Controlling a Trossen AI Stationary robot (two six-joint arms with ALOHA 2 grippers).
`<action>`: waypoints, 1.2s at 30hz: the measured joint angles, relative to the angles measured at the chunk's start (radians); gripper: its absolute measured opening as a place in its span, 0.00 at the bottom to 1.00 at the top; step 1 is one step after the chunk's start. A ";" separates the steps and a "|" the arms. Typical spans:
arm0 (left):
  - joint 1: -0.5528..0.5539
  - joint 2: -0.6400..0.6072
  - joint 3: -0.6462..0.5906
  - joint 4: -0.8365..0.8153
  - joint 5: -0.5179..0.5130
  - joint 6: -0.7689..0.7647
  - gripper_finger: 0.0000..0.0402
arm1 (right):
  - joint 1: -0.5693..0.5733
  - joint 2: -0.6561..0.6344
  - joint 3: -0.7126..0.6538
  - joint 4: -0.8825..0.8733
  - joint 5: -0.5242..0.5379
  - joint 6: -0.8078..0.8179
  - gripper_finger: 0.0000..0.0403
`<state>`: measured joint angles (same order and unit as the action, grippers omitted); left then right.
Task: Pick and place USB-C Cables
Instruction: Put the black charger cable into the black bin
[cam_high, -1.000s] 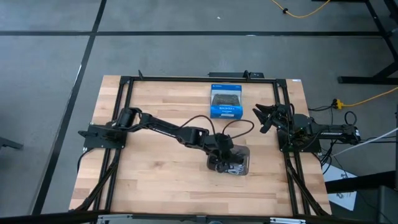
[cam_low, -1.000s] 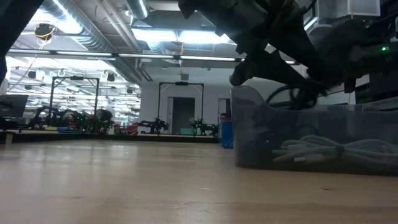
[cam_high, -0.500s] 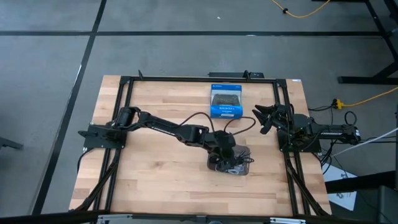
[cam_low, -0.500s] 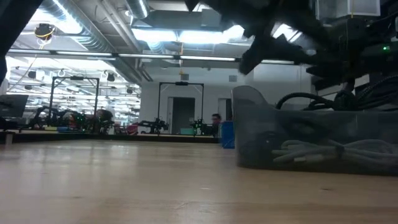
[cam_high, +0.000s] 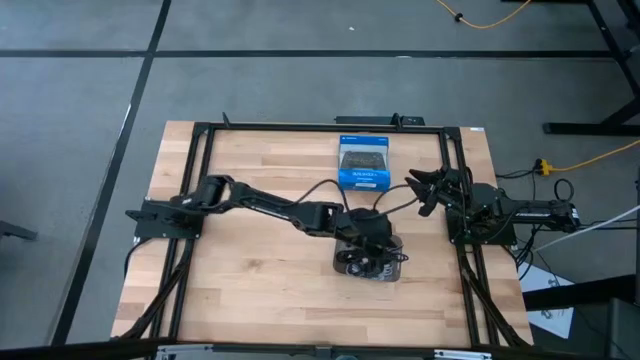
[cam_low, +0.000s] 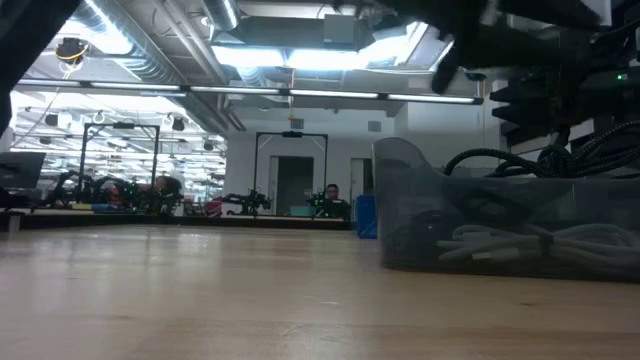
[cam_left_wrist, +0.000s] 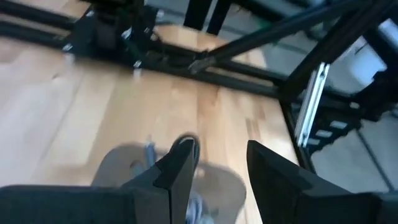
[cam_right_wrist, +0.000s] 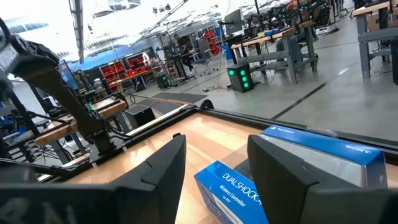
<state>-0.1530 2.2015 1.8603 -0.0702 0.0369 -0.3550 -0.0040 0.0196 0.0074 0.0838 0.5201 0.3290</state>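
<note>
The grey tray (cam_high: 372, 266) sits right of the table's middle and holds the bundled USB-C cables. White ones (cam_low: 545, 244) lie on its floor in the low view. Dark ones (cam_high: 358, 262) lie beside them, and a black loop (cam_left_wrist: 187, 145) shows in the left wrist view. My left gripper (cam_left_wrist: 220, 169) hangs open and empty above the tray (cam_left_wrist: 124, 169), over its far part (cam_high: 378, 236). My right gripper (cam_high: 420, 190) waits open at the table's right edge, facing the blue box (cam_right_wrist: 244, 186).
The blue controller box (cam_high: 363, 163) lies at the far edge, just beyond the tray. A black frame (cam_high: 320, 127) runs around the tabletop. Bare wood (cam_high: 250, 270) lies left of and in front of the tray. A person (cam_low: 331, 196) shows far back in the room.
My left gripper has risen out of the tray and shifted toward the table's right edge. The tray and the white cables in it have stayed in place, but the black cable now lies spread out at the tray's top.
</note>
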 joint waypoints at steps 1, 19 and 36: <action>0.003 0.021 0.000 0.043 0.007 0.000 0.35 | 0.000 0.000 0.000 0.000 0.000 0.001 0.44; 0.043 0.104 0.000 0.027 0.022 -0.032 0.35 | 0.000 0.000 0.000 0.000 0.000 0.001 0.44; 0.044 0.083 -0.001 -0.199 -0.129 -0.089 0.35 | 0.000 0.000 0.000 0.000 -0.001 0.001 0.44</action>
<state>-0.1085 2.2847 1.8598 -0.2688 -0.0917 -0.4435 -0.0044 0.0193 0.0074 0.0837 0.5194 0.3298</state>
